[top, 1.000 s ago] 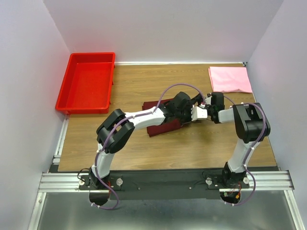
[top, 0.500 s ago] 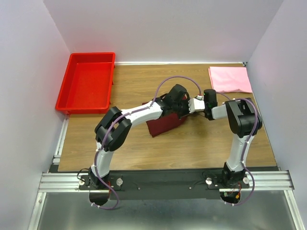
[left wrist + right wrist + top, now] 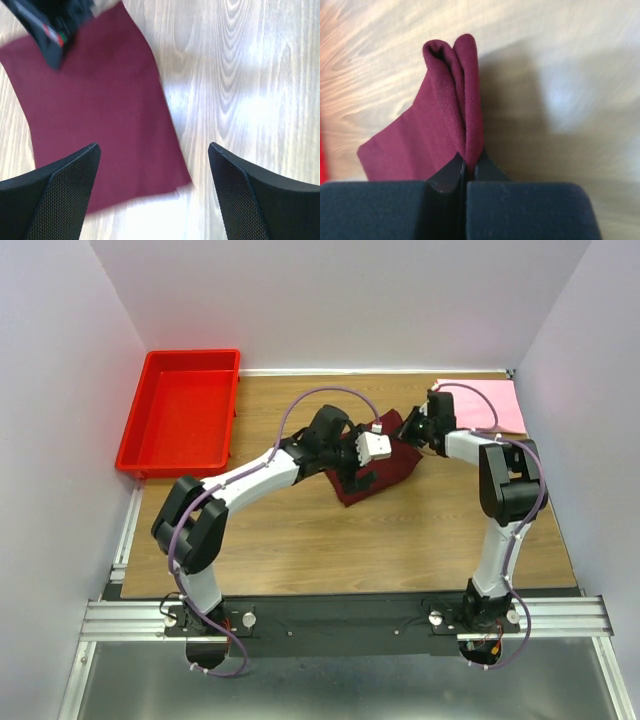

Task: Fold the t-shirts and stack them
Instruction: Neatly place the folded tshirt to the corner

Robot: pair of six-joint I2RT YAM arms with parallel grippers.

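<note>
maroon t-shirt clamped in right pincer, still low at the table

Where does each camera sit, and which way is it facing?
Top external: above and behind the bases, looking down on the table; left arm and right arm show, at the maroon shirt.
Left wrist: on the left arm, facing down at the shirt; fingers of the open left pincer show.
Right wrist: looks along the shut right pincer clamping a fold.
All share the shirt.
</note>
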